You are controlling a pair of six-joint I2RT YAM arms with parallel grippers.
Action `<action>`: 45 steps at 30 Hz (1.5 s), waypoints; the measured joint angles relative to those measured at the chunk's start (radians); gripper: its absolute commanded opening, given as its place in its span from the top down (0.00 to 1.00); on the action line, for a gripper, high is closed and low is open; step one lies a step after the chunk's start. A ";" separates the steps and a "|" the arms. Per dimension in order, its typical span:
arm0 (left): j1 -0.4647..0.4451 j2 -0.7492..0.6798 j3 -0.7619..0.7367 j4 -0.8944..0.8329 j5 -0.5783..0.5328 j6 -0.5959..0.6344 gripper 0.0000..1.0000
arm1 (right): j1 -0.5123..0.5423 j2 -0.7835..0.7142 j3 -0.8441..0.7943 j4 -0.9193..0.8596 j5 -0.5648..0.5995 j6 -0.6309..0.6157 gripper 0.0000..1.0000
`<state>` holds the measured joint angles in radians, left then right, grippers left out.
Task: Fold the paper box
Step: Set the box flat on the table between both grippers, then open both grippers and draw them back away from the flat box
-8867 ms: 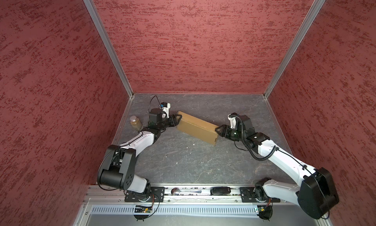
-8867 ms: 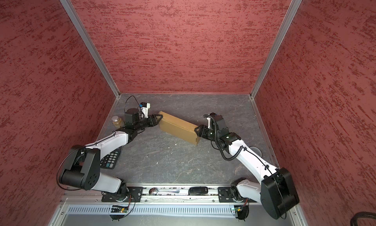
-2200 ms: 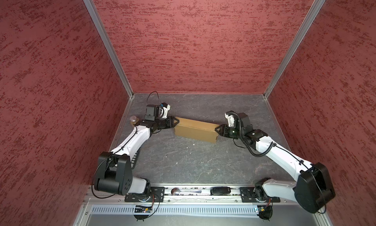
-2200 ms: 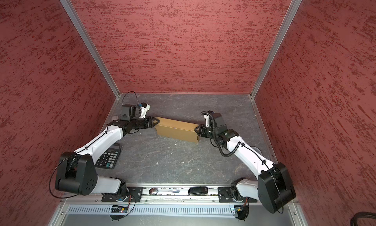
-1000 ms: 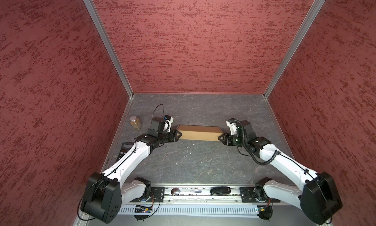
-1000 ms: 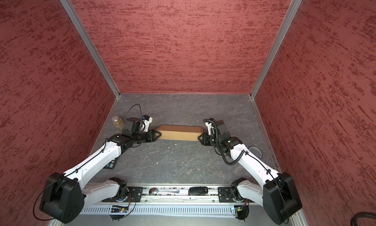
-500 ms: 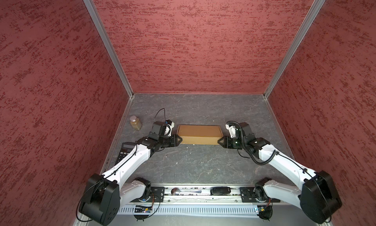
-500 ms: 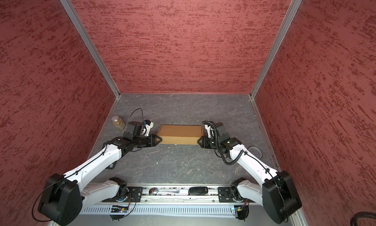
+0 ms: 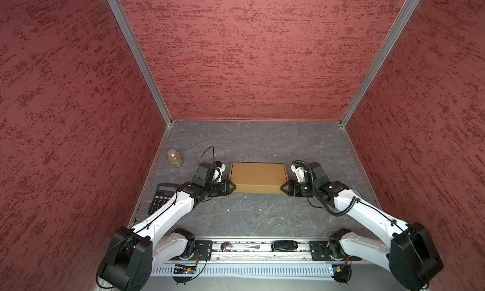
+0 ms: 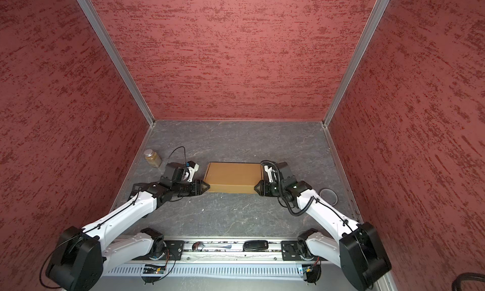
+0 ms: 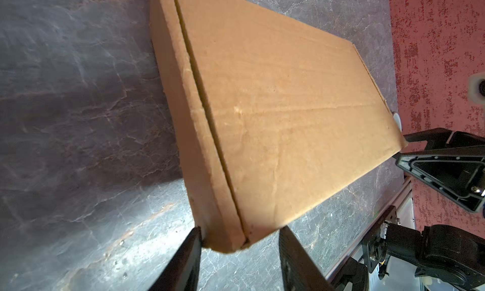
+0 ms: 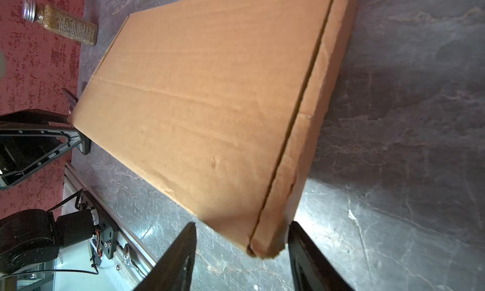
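The paper box point(image 9: 258, 175) point(image 10: 232, 177) is a closed, flat tan cardboard mailer with its near edge held up off the grey table in both top views. My left gripper point(image 9: 233, 188) point(image 10: 207, 187) is at its near left corner. In the left wrist view that corner of the box point(image 11: 288, 106) sits between the parted jaws of the left gripper point(image 11: 240, 237); both fingers grip it. My right gripper point(image 9: 282, 188) point(image 10: 255, 188) is at the near right corner. There the box point(image 12: 210, 93) pokes between the open jaws of the right gripper point(image 12: 241, 229), gripped on both sides.
A spice jar point(image 9: 175, 158) point(image 12: 60, 22) stands by the left wall. A black calculator point(image 9: 161, 200) lies under the left arm. A dark ring point(image 10: 329, 195) lies at the right. A spoon point(image 9: 240, 246) and a black object point(image 9: 284, 245) rest in the front rail.
The box has tipped from standing on its long edge towards lying flat. Both grippers came nearer the front with it. The right jaws have narrowed a little around the box corner.
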<state>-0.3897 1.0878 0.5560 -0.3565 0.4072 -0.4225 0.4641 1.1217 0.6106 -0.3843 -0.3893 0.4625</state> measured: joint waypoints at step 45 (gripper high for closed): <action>0.267 -0.164 -0.044 0.066 -0.168 0.032 0.00 | 0.001 -0.120 -0.032 0.169 0.397 -0.011 0.15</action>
<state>-0.1223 0.9234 0.5121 -0.2909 0.2390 -0.3904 0.4648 1.0016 0.5789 -0.2150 0.0078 0.4519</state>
